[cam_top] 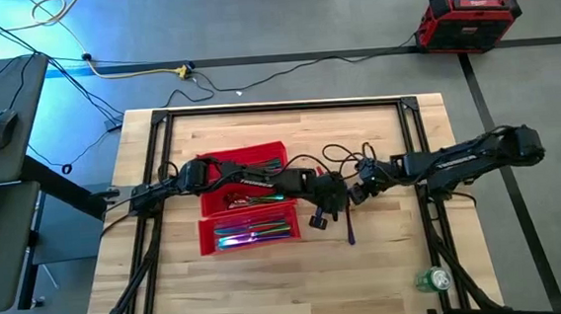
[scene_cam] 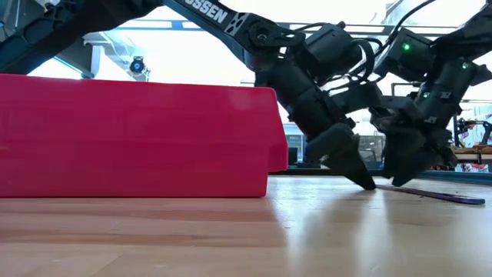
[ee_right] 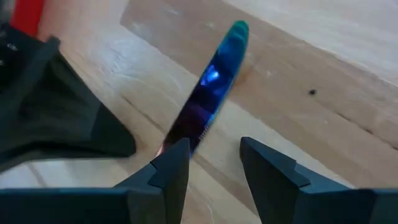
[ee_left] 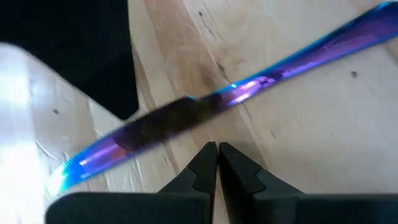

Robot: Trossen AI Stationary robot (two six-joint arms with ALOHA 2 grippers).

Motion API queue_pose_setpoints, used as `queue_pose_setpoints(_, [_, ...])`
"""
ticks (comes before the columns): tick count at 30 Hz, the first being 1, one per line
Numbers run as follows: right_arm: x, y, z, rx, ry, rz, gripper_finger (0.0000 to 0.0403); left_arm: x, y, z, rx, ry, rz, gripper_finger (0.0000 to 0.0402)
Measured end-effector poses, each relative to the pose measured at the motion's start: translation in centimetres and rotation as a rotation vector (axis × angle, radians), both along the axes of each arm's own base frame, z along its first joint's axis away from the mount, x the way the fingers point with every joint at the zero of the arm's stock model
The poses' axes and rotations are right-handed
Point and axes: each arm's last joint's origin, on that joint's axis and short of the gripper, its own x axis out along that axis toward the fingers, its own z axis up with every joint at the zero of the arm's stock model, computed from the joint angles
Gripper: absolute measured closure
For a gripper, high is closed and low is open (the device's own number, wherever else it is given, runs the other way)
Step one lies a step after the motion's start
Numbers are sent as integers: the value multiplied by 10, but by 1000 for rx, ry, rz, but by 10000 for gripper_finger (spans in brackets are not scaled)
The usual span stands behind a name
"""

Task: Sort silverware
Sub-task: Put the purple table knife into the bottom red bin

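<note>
While the left gripper (ee_left: 217, 163) hangs over the wooden table (cam_top: 387, 268) with its fingers pressed together and empty, the right gripper (ee_right: 214, 165) stands spread, its fingertips (ee_right: 176, 155) just over an iridescent knife (ee_left: 236, 93). That knife lies flat on the table near its middle, just beside the red tray (cam_top: 207, 239), which holds more silverware (cam_top: 254, 230).

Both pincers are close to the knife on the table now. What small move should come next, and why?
Probably the right pincer should close on the knife. Its fingers stand open at the blade's end, with the knife lying flat on the wood to the right of the red tray. The left pincer is shut, its tips beside the blade, holding nothing.
</note>
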Motion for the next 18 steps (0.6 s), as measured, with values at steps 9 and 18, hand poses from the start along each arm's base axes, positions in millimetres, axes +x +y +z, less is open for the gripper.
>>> queue_pose_setpoints(9, [2, 3, -19, 27, -105, 14, 265, 5, 5, -18, 45, -27, -14, 402])
queue_pose_setpoints(18, [-5, 3, -27, 53, -218, -26, 265, 10, 10, -26, 66, -80, 18, 402])
